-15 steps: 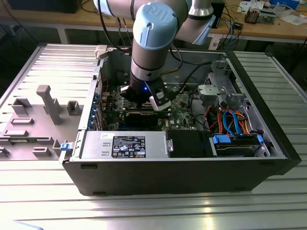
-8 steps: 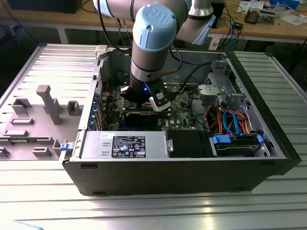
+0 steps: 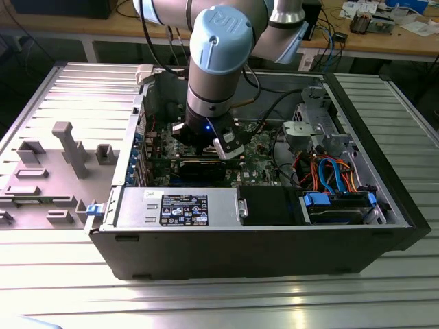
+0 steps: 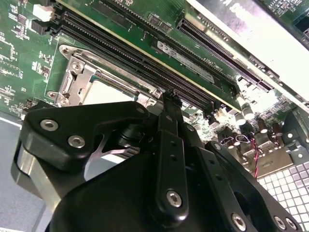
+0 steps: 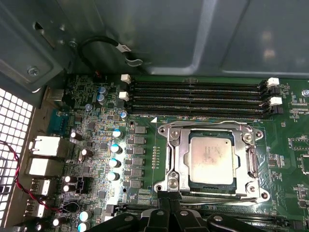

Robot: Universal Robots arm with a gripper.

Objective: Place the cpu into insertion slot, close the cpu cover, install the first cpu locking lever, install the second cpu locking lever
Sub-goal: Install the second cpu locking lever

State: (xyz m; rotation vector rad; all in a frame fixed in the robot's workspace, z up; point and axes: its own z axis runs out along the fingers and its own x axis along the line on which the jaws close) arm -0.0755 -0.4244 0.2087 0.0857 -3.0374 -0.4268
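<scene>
Silver cpu (image 5: 211,161) is sitting flat in the slot (image 5: 170,164) on the green board (image 5: 289,145), framed by the cover (image 5: 212,128), which is lying down around it with the chip showing through its window. So chip is placed and cover looks closed; I can't tell whether either lever is latched.

I'm hanging my tool (image 5: 168,203) low inside the case (image 3: 260,253), right at the socket edge beside a bank of memory slots (image 5: 198,99). In both wrist views the fingertips are sitting pressed together with no gap, and I can't see anything between them. I'm reading that as clenched on nothing, tips touching or just above the cover's rim. In the second wrist view the tips (image 4: 169,104) are meeting just beside the cover corner.

Handling, my judgement:
- cpu: light, stiff, fragile underneath. Only its bare edges are safe to take, and the cover is hiding those now. I'm leaving it alone.
- cover: thin sheet metal, springy, light. Push on the frame rim, never through the window.
- levers: probably thin spring wire, slippery steel, stiff near latch. Best taken at the free end, pushed sideways under the hook.

Risk: tips slipping off polished metal onto the board's small parts.
</scene>
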